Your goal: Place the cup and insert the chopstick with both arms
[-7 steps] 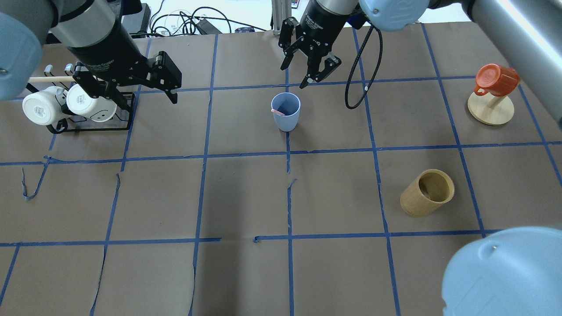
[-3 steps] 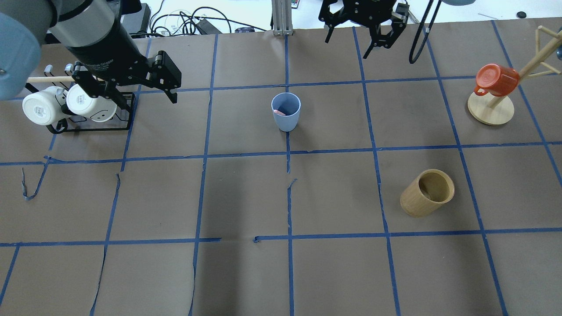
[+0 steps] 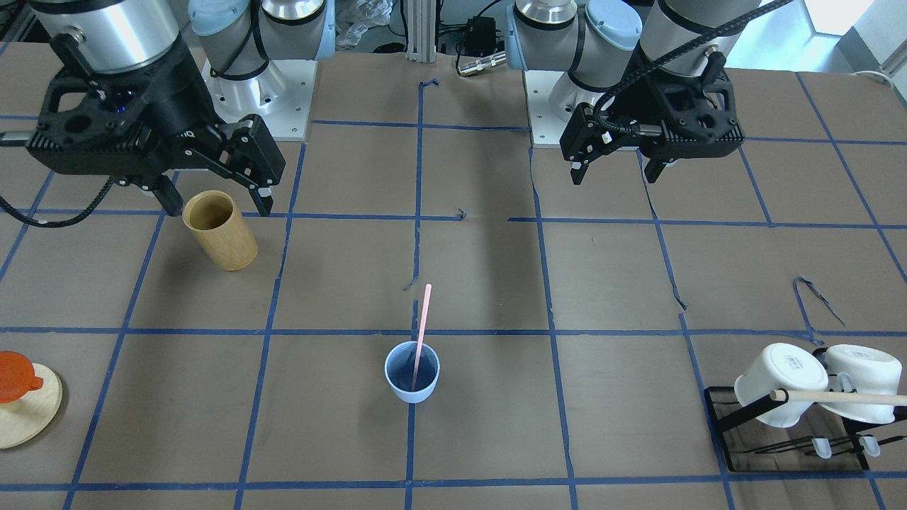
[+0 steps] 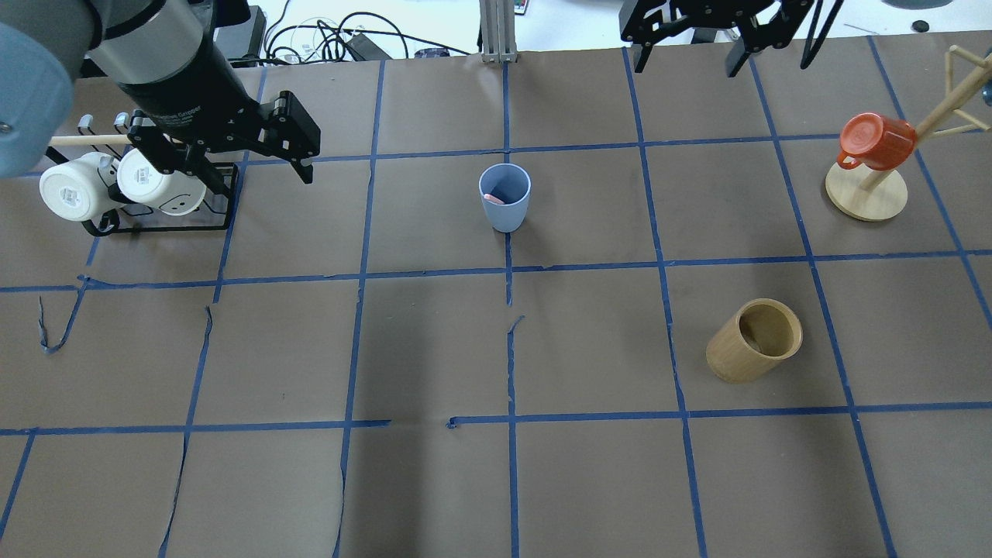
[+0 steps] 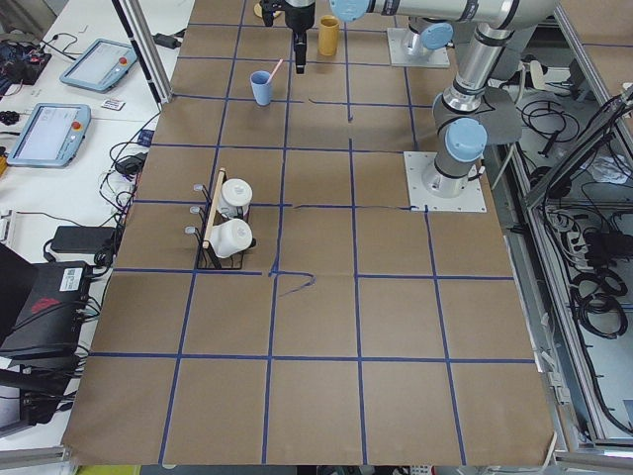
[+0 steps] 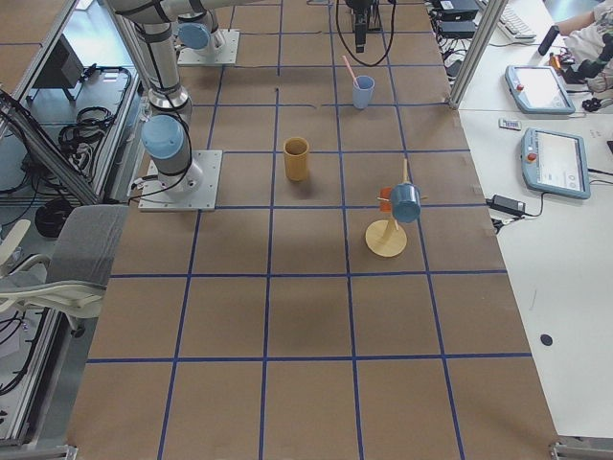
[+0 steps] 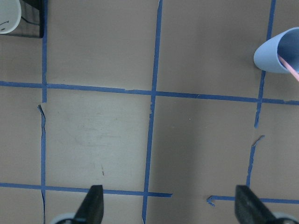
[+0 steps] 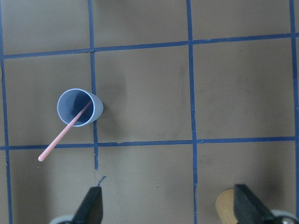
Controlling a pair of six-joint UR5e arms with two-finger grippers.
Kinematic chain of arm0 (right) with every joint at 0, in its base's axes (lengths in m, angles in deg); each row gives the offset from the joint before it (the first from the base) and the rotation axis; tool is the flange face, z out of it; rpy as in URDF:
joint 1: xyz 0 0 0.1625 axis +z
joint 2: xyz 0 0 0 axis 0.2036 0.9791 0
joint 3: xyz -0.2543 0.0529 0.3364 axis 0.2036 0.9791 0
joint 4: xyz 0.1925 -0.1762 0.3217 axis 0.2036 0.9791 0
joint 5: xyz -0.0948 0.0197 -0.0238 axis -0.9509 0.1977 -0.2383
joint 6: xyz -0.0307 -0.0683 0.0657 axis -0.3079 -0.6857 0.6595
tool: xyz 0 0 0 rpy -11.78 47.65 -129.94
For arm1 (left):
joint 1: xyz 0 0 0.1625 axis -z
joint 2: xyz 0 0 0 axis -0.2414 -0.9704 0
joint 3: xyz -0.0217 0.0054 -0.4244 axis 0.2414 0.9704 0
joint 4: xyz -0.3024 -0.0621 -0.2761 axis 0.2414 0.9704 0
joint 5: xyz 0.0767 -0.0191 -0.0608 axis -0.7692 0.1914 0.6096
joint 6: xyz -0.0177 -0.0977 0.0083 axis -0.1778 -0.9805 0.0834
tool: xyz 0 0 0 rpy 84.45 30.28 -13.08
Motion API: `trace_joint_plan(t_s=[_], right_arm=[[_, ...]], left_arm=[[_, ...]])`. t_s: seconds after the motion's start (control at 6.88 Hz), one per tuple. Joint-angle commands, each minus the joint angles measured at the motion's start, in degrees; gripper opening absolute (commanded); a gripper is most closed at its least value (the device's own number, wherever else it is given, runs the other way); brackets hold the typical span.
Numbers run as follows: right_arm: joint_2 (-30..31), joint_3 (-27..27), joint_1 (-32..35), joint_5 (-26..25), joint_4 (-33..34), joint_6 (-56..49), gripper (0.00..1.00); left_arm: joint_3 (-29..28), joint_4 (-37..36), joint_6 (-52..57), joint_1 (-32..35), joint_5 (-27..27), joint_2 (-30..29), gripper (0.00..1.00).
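The pale blue cup [image 3: 412, 386] stands upright on the brown table, mid-table on a blue tape line. It also shows in the overhead view [image 4: 504, 209] and the right wrist view [image 8: 96, 112]. The pink chopstick [image 3: 423, 319] stands in it and leans toward the robot; it also shows in the right wrist view [image 8: 58, 140]. My right gripper [image 3: 220, 207] is open and empty, raised well clear of the cup, over the bamboo cylinder's side. My left gripper [image 3: 613, 173] is open and empty, raised, well off to the cup's side. The left wrist view catches the cup [image 7: 275, 56] at its upper right edge.
A tan bamboo cylinder [image 4: 753, 341] stands on the right half. A black rack [image 4: 155, 225] with two white mugs [image 4: 70, 190] and a wooden rod [image 3: 836, 397] is at the far left. An orange mug [image 4: 876, 139] hangs on a wooden stand [image 4: 866, 198] at the far right.
My right gripper has moved up and away from the cup, to the right along the table's far edge. The cup, the chopstick and my left arm have not moved.
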Motion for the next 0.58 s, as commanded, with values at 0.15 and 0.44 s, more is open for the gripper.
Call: trace_joint_plan(t_s=[0.15, 0.44], right_arm=[[0.67, -1.44, -4.33, 0.34, 0.74, -5.64, 1.00], [1.37, -1.62, -4.35, -0.28, 0.75, -5.82, 1.00]], left_arm=[[0.01, 0.02, 0.04, 0.00, -0.05, 0.04, 1.00], [0.09, 0.02, 0.04, 0.00, -0.14, 0.04, 1.00]])
